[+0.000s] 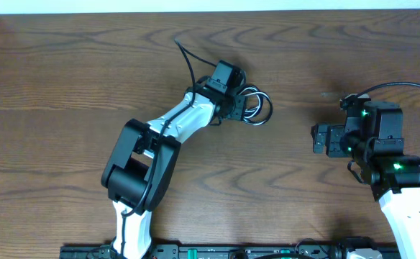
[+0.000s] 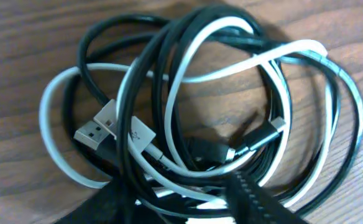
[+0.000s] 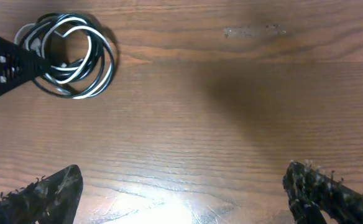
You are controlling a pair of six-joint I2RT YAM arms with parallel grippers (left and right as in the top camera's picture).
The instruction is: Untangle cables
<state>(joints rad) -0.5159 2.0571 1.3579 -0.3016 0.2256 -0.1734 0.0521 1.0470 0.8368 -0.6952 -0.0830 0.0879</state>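
Observation:
The cables lie in one tangled coil on the wooden table [image 1: 66, 79]: a black cable [image 2: 169, 74] and a white cable [image 2: 51, 124] looped through each other, with USB plugs [image 2: 97, 127] at the left. The coil also shows in the overhead view [image 1: 259, 108] and at the top left of the right wrist view [image 3: 76, 56]. My left gripper [image 2: 178, 190] is low on the near edge of the coil, its fingers closing in on several strands [image 1: 240, 108]. My right gripper [image 3: 181, 186] is open and empty, well to the right of the coil [image 1: 316, 139].
A thick black arm wire [image 1: 187, 61] arcs up behind the left arm. Another [image 1: 404, 86] loops over the right arm. A faint smudge [image 3: 253, 30] marks the wood. The table's far edge runs along the top [image 1: 210, 10].

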